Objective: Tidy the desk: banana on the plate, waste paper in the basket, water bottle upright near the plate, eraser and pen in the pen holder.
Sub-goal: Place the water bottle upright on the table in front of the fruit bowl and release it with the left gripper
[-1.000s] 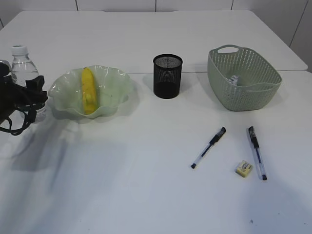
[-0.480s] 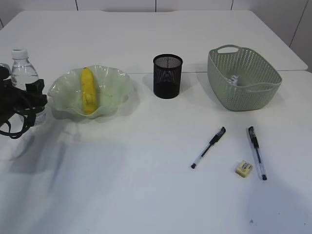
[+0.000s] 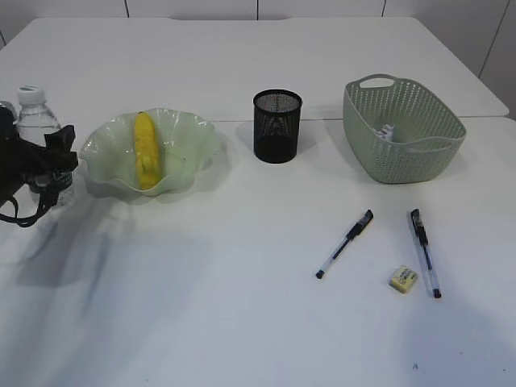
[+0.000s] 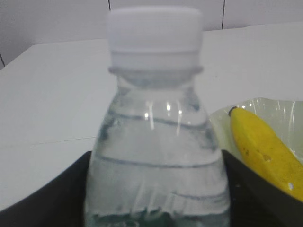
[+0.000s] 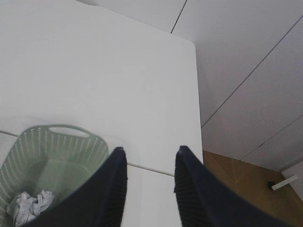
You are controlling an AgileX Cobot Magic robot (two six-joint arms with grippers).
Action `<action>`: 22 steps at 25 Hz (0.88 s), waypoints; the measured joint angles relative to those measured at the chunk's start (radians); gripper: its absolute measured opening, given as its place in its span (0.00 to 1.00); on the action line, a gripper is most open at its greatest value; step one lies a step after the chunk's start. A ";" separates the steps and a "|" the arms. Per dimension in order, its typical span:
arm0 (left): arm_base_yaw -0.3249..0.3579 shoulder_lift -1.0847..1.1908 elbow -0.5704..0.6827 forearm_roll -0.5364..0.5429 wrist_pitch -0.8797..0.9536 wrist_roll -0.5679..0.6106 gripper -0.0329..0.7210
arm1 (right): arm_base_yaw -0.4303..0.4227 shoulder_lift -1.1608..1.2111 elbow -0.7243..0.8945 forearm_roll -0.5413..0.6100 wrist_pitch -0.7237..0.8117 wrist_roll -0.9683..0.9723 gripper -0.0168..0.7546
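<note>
A clear water bottle (image 3: 36, 121) with a white cap stands upright at the far left, just left of the plate (image 3: 189, 145). My left gripper (image 3: 36, 153) has a finger on each side of the water bottle (image 4: 154, 142), with no gap showing. The banana (image 3: 145, 149) lies in the wavy green plate. Two pens (image 3: 345, 243) (image 3: 425, 252) and a yellow eraser (image 3: 403, 279) lie on the table at the front right. The black mesh pen holder (image 3: 277, 125) stands in the middle. Waste paper (image 5: 28, 205) lies in the green basket (image 3: 403, 153). My right gripper (image 5: 149, 151) hangs open and empty to the right of the basket (image 5: 28, 146).
The white table's far edge and right corner show in the right wrist view, with wall and wooden floor beyond. The basket stands at the back right, roughly a hand's width from the pen holder.
The bottle has sunk slightly, and my left gripper has stayed in place. Everything else lies as before.
</note>
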 joint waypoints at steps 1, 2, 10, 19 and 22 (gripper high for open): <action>0.000 0.000 0.000 0.000 -0.006 0.000 0.75 | 0.000 0.000 0.000 0.000 0.000 0.000 0.36; 0.000 -0.002 0.000 0.000 -0.011 0.000 0.75 | 0.000 0.000 0.000 0.000 -0.002 0.000 0.36; 0.001 -0.002 0.000 -0.002 -0.013 0.000 0.76 | 0.000 0.000 0.000 0.000 -0.004 0.000 0.36; 0.001 -0.031 0.025 0.000 -0.013 0.000 0.76 | 0.000 0.000 0.000 0.000 -0.004 0.000 0.36; 0.001 -0.062 0.041 0.000 -0.013 0.000 0.76 | 0.000 0.000 0.000 0.000 -0.004 0.000 0.36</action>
